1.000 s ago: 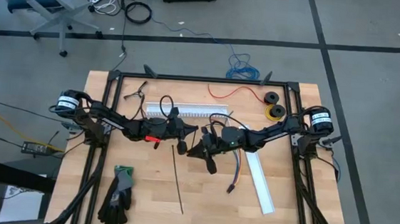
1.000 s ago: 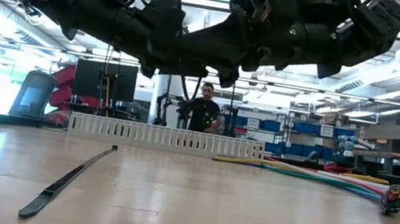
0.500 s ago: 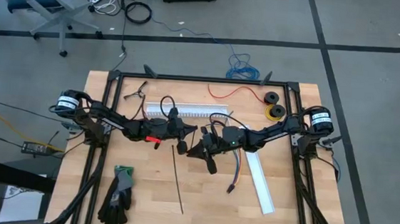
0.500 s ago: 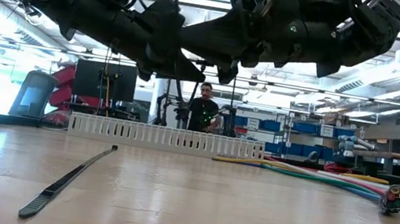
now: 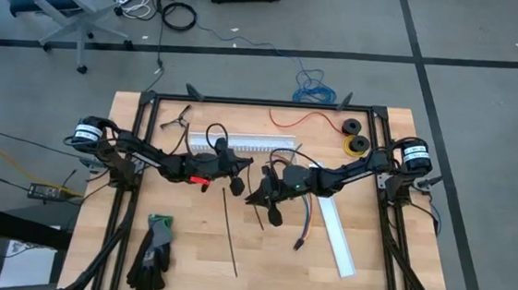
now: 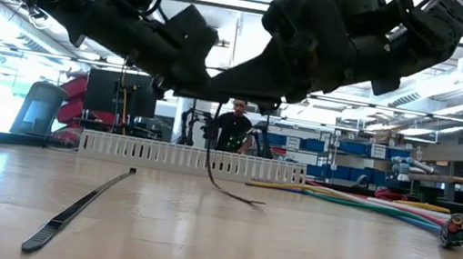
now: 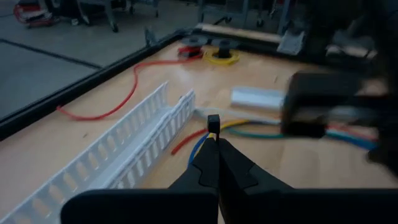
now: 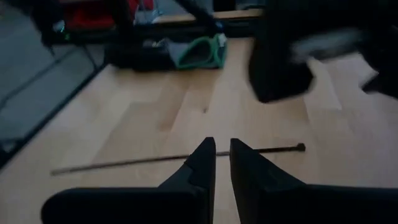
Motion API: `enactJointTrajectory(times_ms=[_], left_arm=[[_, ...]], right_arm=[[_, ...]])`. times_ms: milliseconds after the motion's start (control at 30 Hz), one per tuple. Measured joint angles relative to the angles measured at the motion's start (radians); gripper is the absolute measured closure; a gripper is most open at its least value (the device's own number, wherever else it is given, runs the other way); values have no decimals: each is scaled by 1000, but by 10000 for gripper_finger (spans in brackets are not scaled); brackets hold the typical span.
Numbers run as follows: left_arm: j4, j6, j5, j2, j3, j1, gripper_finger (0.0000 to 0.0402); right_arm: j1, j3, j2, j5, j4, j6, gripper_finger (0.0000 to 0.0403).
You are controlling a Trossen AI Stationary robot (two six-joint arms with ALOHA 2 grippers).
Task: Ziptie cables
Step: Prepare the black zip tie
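Note:
The cables (image 5: pixel 307 215) are a bundle of coloured wires lying on the table under my right arm, ending at a dark connector (image 6: pixel 457 229). My left gripper (image 7: pixel 213 134) hovers above mid-table, shut on a black ziptie (image 6: pixel 212 168). Its strap hangs below the grippers and curls toward the table's right. Whether the tail touches the wood I cannot tell. My right gripper (image 8: pixel 222 158) hovers just right of the left one, its fingers a narrow gap apart with nothing between them. A second ziptie (image 5: pixel 231 235) lies flat on the table. My left gripper pinches one end of the ziptie (image 7: pixel 213 120) between its two fingertips; a small dark end shows just past them. The fingers come nearly level from the table's left. The strap hangs slack beneath them.
A white slotted channel (image 5: pixel 241 144) lies at the far middle, and another white piece (image 5: pixel 337 235) at the right. Gloves (image 5: pixel 152 248) lie at the near left. Wire spools (image 5: pixel 356 139) and a red wire (image 5: pixel 307 121) sit at the far right. A person (image 6: pixel 233 130) stands beyond the table.
Both grippers have tipped slightly while staying in place above mid-table. The held ziptie's strap, of which only a short bit showed between the grippers, now hangs down in a long curve with its tail near the table.

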Motion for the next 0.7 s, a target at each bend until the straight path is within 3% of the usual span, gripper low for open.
enactJointTrajectory(times_ms=[133, 333, 700], left_arm=[[-43, -2, 0, 0, 0, 9, 401], [-70, 24, 4, 0, 0, 31, 401], [-44, 53, 114, 0, 0, 97, 401]], right_arm=[[7, 0, 0, 27, -113, -196, 367], [50, 0, 0, 181, -316, -479, 368], [140, 1, 0, 350, -320, -969, 365]])
